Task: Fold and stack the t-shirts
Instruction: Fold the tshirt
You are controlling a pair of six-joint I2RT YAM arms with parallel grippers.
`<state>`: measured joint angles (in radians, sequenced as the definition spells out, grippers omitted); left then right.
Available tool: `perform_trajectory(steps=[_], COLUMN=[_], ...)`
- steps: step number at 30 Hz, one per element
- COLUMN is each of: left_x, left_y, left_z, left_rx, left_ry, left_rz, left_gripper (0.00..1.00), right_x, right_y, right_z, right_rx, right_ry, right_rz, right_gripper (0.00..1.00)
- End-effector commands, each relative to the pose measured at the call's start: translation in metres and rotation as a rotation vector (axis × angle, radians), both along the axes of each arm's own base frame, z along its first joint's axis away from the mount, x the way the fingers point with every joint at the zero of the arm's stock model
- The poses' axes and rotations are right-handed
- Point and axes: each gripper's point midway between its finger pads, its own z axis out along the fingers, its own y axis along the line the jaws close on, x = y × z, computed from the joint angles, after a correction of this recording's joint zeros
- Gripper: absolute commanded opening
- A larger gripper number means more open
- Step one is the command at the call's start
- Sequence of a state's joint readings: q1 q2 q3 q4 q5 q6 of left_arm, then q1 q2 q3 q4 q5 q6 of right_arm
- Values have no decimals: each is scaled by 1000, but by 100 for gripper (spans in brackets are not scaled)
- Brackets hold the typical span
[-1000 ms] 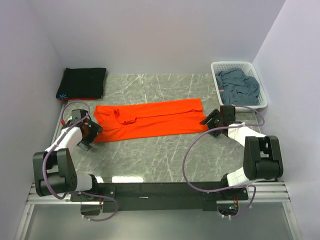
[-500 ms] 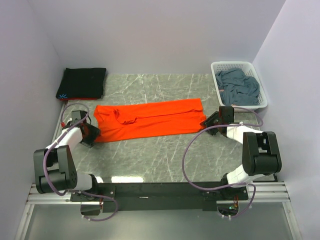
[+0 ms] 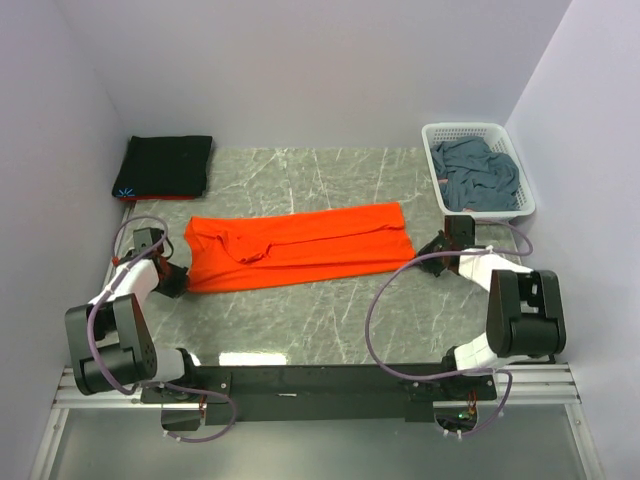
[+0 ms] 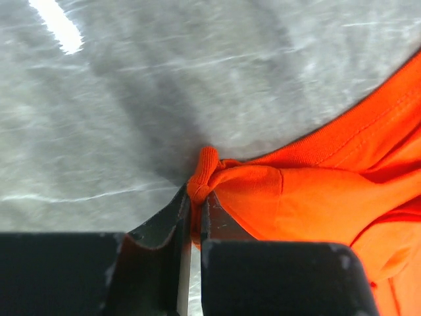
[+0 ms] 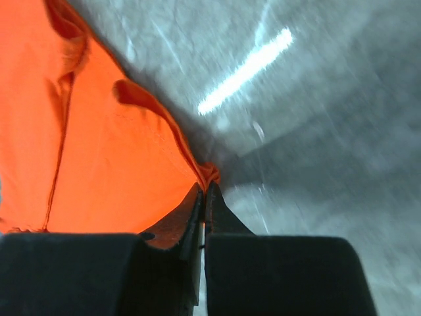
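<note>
orange t-shirt lies flat across the middle of the table, seen from above. left wrist: my left gripper is clenched on its bunched near-left corner. right wrist: my right gripper pinches the near-right corner.

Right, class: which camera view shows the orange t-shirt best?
The top external view: the orange t-shirt lies there whole, end to end. The left wrist view shows only one bunched corner pinched in the left tool; the right wrist view shows only another corner in the right tool.
</note>
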<state>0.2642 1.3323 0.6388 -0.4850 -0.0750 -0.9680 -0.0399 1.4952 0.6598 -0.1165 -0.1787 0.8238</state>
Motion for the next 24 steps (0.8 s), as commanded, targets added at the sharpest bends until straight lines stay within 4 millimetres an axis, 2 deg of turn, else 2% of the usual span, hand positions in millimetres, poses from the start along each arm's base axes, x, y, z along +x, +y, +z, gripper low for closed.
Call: perform_trajectory(steps=[1,4,8,11,12,15,16,17,18,19,20,22,24], left_x=[-25,-33,-37,-38,-41,-41,-40,-36,-35,-34,-30,-30,-26], left_y=[21,24,15,9,9,10,10,12,13,15,21,26,33], left_z=[5,10,9,8,7,13,16,22,29,34,43,55,72], left_rx=[79,87,45,17,17,24,27,34,45,57,86,123,169], left_ry=[89,87,50,38,44,40,34,18,7,-3,-20,-36,-73], left_rz=[38,55,66,75,79,81,79,78,76,71,73,67,64], left_gripper=[2,4,9,13,14,26,35,41,46,61,67,83,89], right_x=[-24,-45,-83,-95,-96,-89,-88,-78,-75,-71,-60,-55,-43], right_y=[-24,-28,-27,-22,-22,-25,-25,-26,-27,-26,-25,-19,-15], right_z=[11,13,-4,-12,-13,-5,-1,10,17,25,39,50,66], right_rx=[-106,-154,-168,-153,-158,-177,-181,-194,-209,-219,-234,-286,-367], right_ry=[29,46,116,131,127,100,97,65,46,23,-20,-50,-103], right_rz=[-2,29,67,95,105,118,121,125,138,150,168,237,299], right_gripper=[0,0,2,14,23,37,39,41,42,42,42,42,42])
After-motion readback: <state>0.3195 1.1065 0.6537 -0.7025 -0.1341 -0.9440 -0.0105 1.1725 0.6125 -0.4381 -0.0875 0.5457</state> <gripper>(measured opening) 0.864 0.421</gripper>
